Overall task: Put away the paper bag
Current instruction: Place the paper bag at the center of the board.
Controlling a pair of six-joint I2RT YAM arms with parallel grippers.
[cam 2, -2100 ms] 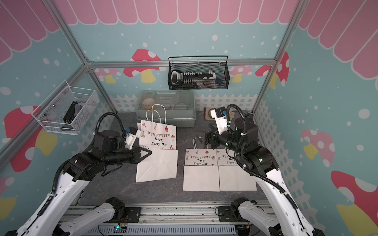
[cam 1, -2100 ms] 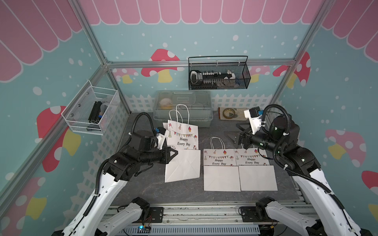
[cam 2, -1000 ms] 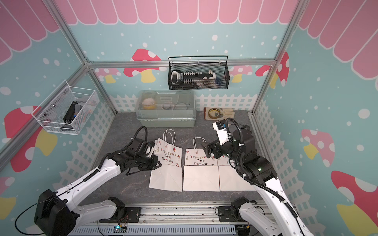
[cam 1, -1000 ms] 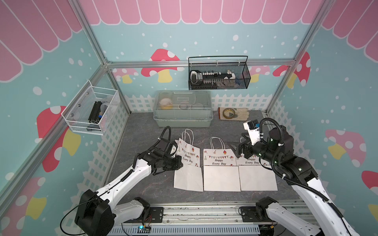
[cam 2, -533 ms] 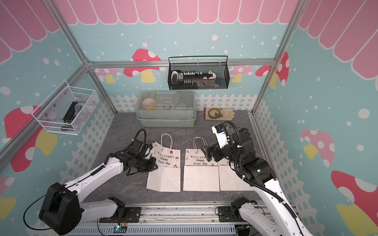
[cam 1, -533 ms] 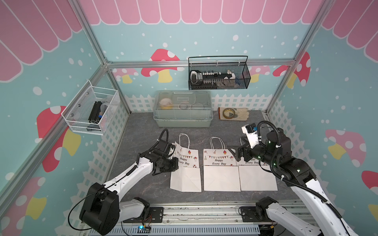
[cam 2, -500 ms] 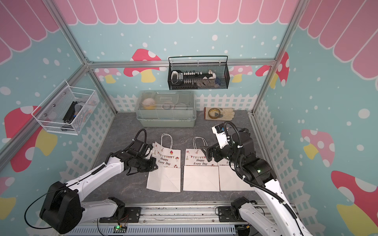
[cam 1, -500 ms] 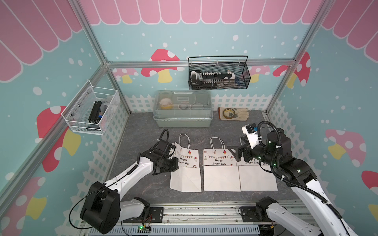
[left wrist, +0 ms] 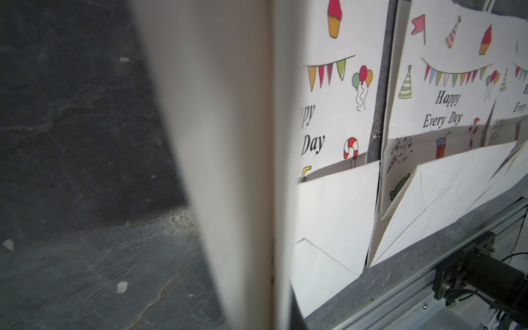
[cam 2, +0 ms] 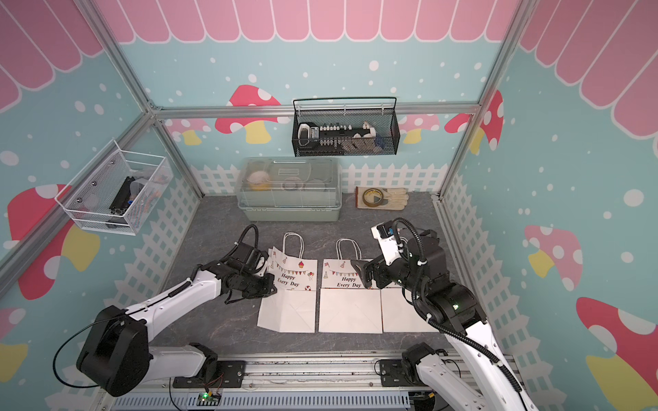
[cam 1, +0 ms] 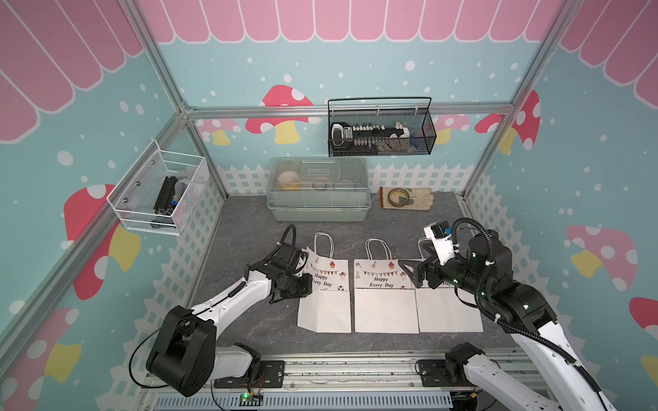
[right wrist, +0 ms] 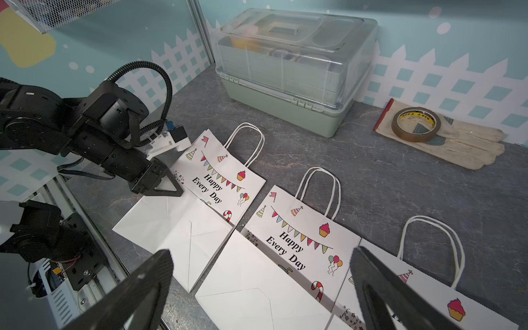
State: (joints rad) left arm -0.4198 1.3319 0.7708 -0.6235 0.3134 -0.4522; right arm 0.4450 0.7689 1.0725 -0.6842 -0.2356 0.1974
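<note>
- In the right wrist view the left gripper (right wrist: pixel 173 189), centre-left in the frame, is clamped on the side edge of the leftmost paper bag (right wrist: pixel 183 225), which lies flat on the grey tabletop (right wrist: pixel 385 183).
- In a top view the right gripper (cam 1: pixel 408 273), jaws wide apart, hovers over the middle paper bag (cam 1: pixel 386 307) at centre-right.

The paper bags (cam 1: pixel 386 302) look matt and smooth. The tabletop (cam 1: pixel 249 227) is dull and slate-like. The storage box (cam 1: pixel 318 188) has a glossy, clear plastic lid.

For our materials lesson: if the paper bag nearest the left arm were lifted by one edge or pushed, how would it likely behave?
Probably floppy: the left bag lies folded flat, and its edge curls up where the left claw pinches it. Likely light: thin paper, nothing visibly inside. Pushed, it should slide rather than roll, lying flat on the tabletop.
</note>
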